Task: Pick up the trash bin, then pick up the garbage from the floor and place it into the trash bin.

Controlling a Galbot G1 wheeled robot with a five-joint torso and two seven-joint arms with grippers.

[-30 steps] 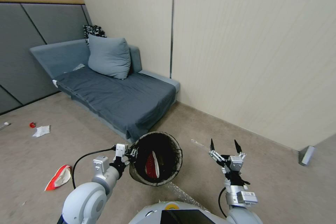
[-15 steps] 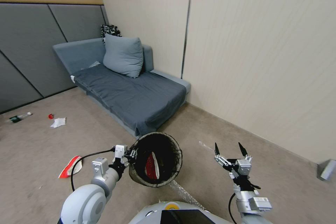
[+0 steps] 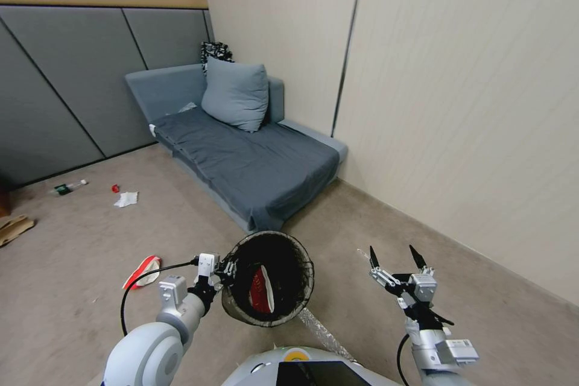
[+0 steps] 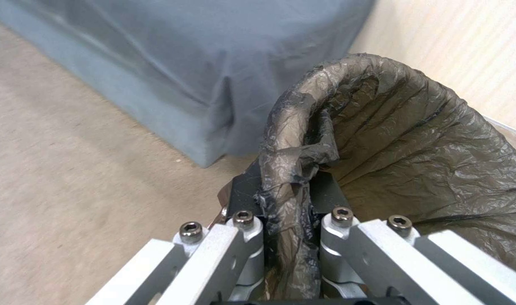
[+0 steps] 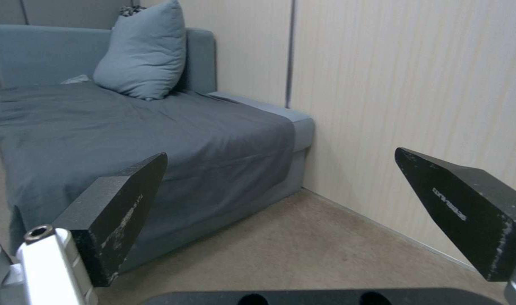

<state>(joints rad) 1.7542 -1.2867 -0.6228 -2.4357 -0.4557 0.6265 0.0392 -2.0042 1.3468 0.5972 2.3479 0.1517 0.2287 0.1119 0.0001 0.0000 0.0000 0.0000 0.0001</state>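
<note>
The trash bin (image 3: 283,301), with a dark bag liner over its rim, hangs tilted in front of me with its mouth facing me. My left gripper (image 3: 226,268) is shut on the near rim; the left wrist view shows its fingers (image 4: 244,231) clamping the crumpled liner (image 4: 416,140). A red-and-white wrapper (image 3: 260,289) lies inside. My right gripper (image 3: 393,257) stands open and empty to the bin's right, its black fingertips (image 5: 120,207) wide apart. Garbage lies on the floor to the left: a red-and-white wrapper (image 3: 143,270), a white paper scrap (image 3: 125,199), a red bit (image 3: 114,188), a small bottle (image 3: 66,187) and brown cardboard (image 3: 13,229).
A grey sofa (image 3: 253,169) with a cushion (image 3: 236,95) stands ahead against the beige wall (image 3: 470,102). Grey wall panels (image 3: 66,84) line the left side. A strip of clear plastic (image 3: 322,333) lies on the carpet under the bin. Open carpet spreads to the left and right.
The whole head view has shifted right, so the camera has turned left; the bottle and the cardboard have come into sight. Both arms and the bin keep their places before me.
</note>
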